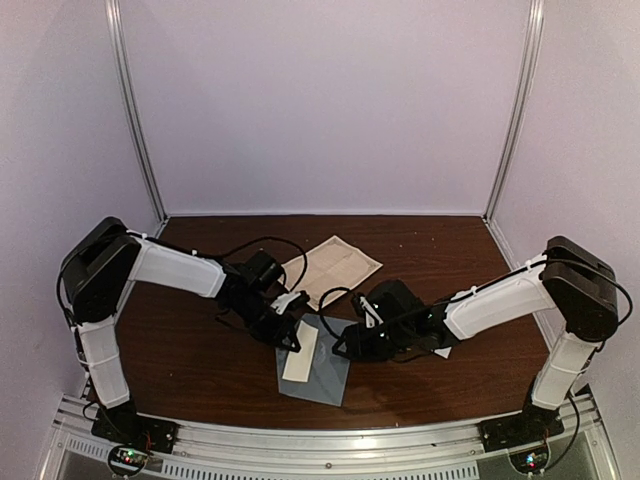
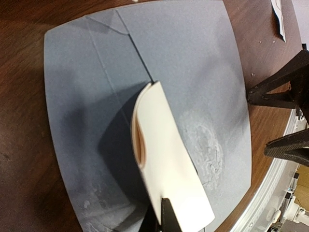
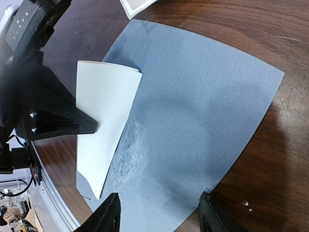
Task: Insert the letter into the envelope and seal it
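Note:
The grey-blue envelope (image 1: pixel 322 375) lies flat on the brown table near the front, also seen in the left wrist view (image 2: pixel 193 72) and the right wrist view (image 3: pixel 207 96). A folded cream letter (image 2: pixel 169 159) hangs over the envelope's left part, and my left gripper (image 2: pixel 163 212) is shut on its left edge. From above, the letter (image 1: pixel 300 353) shows just below the left gripper (image 1: pixel 291 338). The right gripper (image 3: pixel 159 215) stands open over the envelope's edge, holding nothing; its fingers (image 2: pixel 285 92) show beside the envelope. The letter (image 3: pixel 104 111) sits pinched by the left finger (image 3: pixel 58 121).
A beige sheet (image 1: pixel 332 265) lies behind the envelope toward the back of the table. A small white piece (image 1: pixel 441 351) peeks out under the right arm. The table's metal front rail (image 1: pixel 330 440) runs close to the envelope's near edge. Black cables (image 1: pixel 250 245) loop off the left arm.

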Action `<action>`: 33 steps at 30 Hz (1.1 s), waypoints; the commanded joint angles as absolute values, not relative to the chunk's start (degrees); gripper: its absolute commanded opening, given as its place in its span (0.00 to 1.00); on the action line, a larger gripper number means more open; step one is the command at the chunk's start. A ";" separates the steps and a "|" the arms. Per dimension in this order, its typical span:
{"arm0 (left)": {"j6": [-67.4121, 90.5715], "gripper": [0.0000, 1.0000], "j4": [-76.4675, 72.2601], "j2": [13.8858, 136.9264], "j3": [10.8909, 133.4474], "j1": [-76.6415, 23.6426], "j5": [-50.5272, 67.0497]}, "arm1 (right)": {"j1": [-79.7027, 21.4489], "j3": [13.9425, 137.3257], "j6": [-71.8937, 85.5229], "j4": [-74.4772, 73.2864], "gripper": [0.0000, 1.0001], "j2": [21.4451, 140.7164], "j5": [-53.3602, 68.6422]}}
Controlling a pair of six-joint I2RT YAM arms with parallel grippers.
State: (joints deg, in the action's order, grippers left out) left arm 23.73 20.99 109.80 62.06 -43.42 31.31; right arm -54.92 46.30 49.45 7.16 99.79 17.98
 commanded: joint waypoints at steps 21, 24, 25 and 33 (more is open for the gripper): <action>15.24 0.00 18.71 84.93 59.72 -44.74 31.45 | -53.53 46.15 32.49 6.94 0.96 74.29 18.63; 20.05 0.00 11.37 80.51 58.71 -44.74 32.97 | -53.69 45.25 32.46 13.66 0.98 72.34 25.14; 22.68 0.00 7.56 79.12 57.92 -44.76 33.29 | -53.89 44.69 33.33 16.78 0.98 72.30 26.65; 39.46 0.00 -27.67 70.02 48.68 -48.68 23.70 | -56.60 41.55 40.53 32.70 0.97 75.59 26.57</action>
